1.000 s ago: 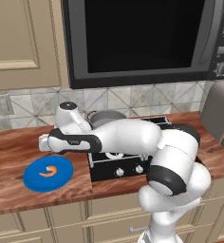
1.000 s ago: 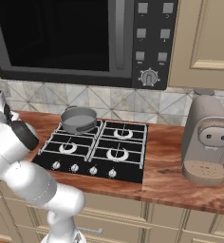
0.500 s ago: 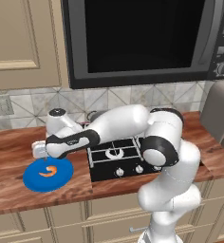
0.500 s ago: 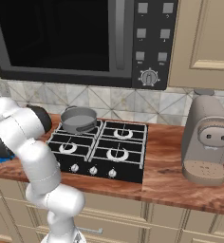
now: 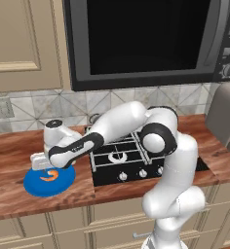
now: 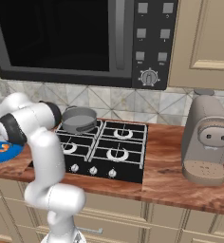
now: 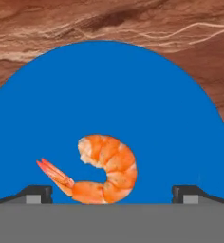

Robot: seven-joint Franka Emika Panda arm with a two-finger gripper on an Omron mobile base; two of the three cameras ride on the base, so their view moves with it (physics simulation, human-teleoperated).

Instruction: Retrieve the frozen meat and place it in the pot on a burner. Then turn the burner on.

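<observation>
- Hanging over the blue plate (image 5: 34,185) at the left end of the wooden counter (image 5: 9,151), the gripper (image 7: 112,192) has its jaws spread wide with nothing between them.
- The frozen meat (image 7: 102,169) lies on that plate right below the hand; in the hand view its curl sits between the two finger tips, nearer the left one, with the tail fanning out toward that tip.
- Its long axis looks to run roughly across the gap from finger to finger rather than along it, though the tips are barely visible, so I would not swear to the exact angle.
- A straight drop should bring the jaws down around the piece; a small turn of the wrist might give a surer pinch across the body.
- Further right, the pot (image 6: 79,119) sits on the rear left burner (image 6: 85,127) of the cooktop (image 6: 133,163), well apart from the plate.
- Nothing stands between plate and pot except the arm's own bulk.
- At the far right stands a coffee machine (image 6: 209,140), out of the way.
</observation>
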